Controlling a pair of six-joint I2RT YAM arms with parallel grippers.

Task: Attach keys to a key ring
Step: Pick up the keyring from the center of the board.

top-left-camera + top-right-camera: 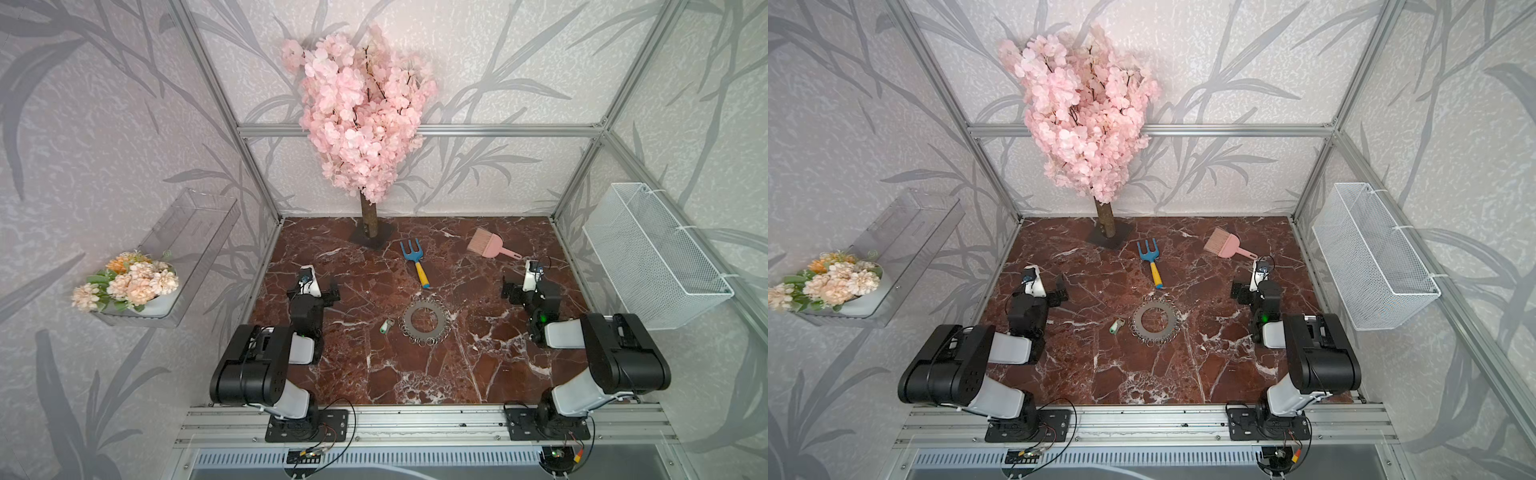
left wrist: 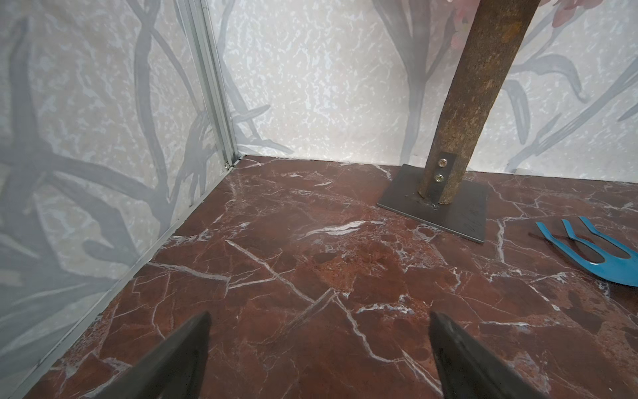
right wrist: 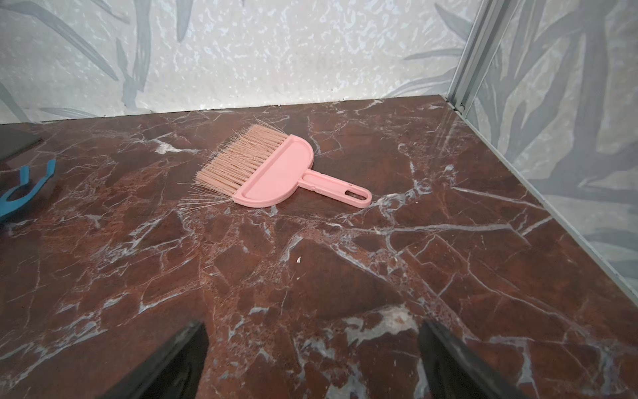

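**Key and key ring lie untouched; both grippers stand wide open**

The key [image 1: 386, 325], small and silver with a pale green tag, is seen lying flat on the marble table [image 1: 478, 374]. It is just beside the key ring [image 1: 424, 321], on the left arm's side, and apparently not touching it. The key ring, a flat grey disc fringed with small split rings, lies near the middle of the table. The left gripper [image 2: 319, 316] is held with its jaws wide apart and nothing between them. The same is seen of the right gripper [image 3: 310, 324], which faces a pink brush [image 3: 272, 169]. Both are well apart from the key.

The key is judged light, stiff and thin, so it is likely to slide on the polished stone when pinched. The plastic tag is probably the better hold, being thicker and less slippery than the blade. The disc is expected to be heavier and rigid, though its split rings look loose and springy. It would best be pinned at its rim while one ring is worked open.
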